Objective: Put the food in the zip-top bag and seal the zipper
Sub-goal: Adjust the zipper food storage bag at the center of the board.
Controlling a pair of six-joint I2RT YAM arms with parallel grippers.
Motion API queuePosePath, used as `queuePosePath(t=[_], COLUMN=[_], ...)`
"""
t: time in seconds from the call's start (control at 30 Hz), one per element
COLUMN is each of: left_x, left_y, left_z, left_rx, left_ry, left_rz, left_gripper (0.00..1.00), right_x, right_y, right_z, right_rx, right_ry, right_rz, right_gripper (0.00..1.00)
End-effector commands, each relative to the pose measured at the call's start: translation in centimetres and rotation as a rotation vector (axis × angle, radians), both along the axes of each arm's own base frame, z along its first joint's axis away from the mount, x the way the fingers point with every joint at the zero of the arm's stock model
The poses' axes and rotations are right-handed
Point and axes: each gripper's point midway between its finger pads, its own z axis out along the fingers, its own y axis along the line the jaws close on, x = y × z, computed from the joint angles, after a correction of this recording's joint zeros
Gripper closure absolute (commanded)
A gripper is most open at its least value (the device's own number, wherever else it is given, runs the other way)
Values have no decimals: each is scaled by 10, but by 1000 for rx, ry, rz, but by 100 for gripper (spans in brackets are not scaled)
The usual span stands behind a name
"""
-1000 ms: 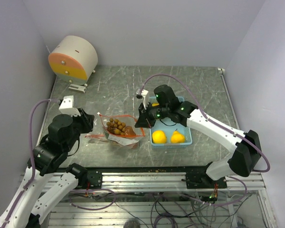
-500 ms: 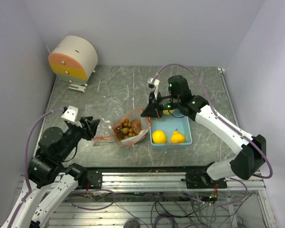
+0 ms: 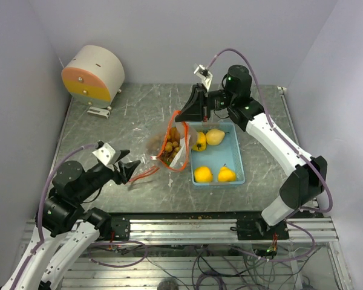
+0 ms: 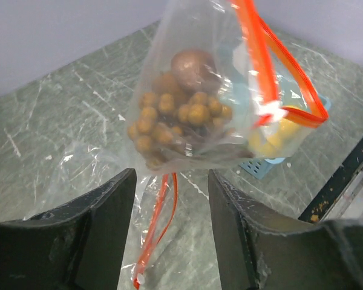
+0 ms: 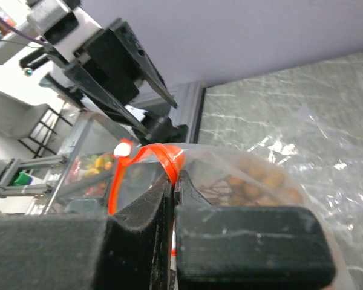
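One zip-top bag point(image 3: 173, 145) hangs from the right gripper point(image 3: 185, 116); left gripper point(image 3: 133, 171) gapes empty.

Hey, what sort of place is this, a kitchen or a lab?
Most likely a robotics lab test cell, not a kitchen: a white and black left arm and right arm bolted to a silver metal rail, tangled cables underneath, and plain pale walls boxing in a scratched grey-green tabletop.

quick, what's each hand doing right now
left hand: open, holding nothing
right hand: closed on the zip-top bag
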Motion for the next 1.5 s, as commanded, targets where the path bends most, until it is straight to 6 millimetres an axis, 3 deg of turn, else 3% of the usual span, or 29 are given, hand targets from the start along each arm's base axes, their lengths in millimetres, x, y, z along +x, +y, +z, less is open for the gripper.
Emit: queuePosePath(t=[0.0, 0.1, 0.17, 0.37, 0.57, 0.77, 1.0, 1.23, 1.33, 1.47], left_x=[-11, -10, -8, 7, 2, -10, -31, -36, -45, -42], left_y=[-22, -28, -31, -17, 3, -4, 4, -16, -30, -40], left_z=[13, 18, 22, 40, 57, 63, 77, 68, 68, 67], left_rx=[58, 88, 110, 163, 166, 166, 177, 160, 136, 116], left_ry=[-127, -151, -179, -325, -446, -488, -571, -553, -559, -537], left_rz=[-180, -224, -243, -144, -53, -119, -134, -252, -353, -401], left_gripper=[36, 25, 13, 0, 0, 3, 6, 7, 8, 10], right_x=[-17, -8, -4, -19, -31, -40, -54, -57, -61, -63], right_y=[-3, 2, 5, -1, -8, -14, -21, -23, -25, -26], right_z=[49, 52, 52, 58, 62, 59, 55, 48, 52, 57], right_rx=[96, 93, 93, 120, 122, 123, 133, 126, 134, 145], right_ry=[-24, -7, 14, 9, -30, -36, -67, -30, -42, -54], right_rz=[127, 122, 125, 201, 246, 273, 301, 316, 316, 317], right_gripper=[100, 100, 100, 100, 100, 100, 100, 100, 100, 100])
